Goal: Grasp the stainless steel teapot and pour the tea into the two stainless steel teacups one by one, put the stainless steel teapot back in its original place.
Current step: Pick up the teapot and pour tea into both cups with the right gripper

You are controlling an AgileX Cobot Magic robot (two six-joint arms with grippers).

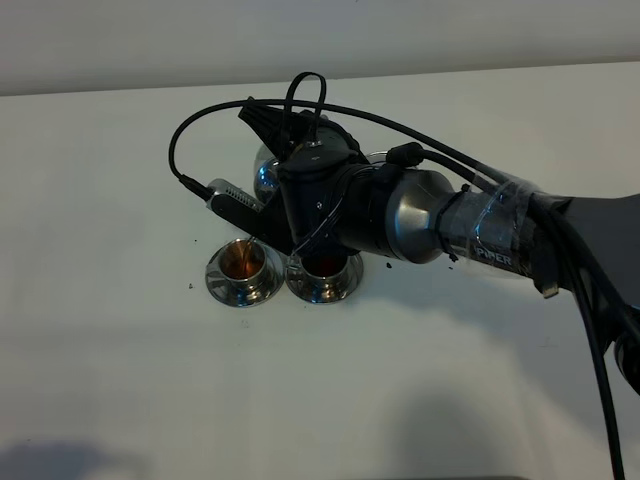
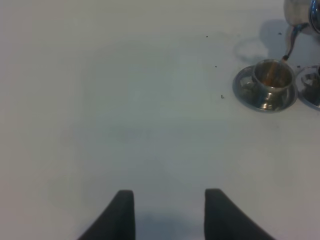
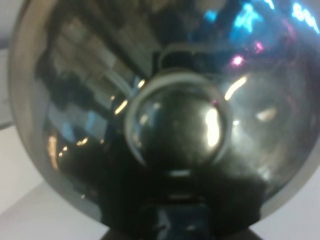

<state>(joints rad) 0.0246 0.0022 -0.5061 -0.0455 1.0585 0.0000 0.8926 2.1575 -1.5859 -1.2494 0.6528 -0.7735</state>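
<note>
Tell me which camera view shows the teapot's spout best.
The left wrist view: the spout stands unobstructed, its tip just over the left teacup. In the exterior high view the right arm hides it. The right wrist view shows only the teapot's round shiny body, no spout.

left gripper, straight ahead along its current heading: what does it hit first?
Likely nothing but the white table. The left gripper is open, and the stretch ahead of its fingers looks free. The teacup on its saucer and the teapot spout sit well off to one side. Depth is unclear.
</note>
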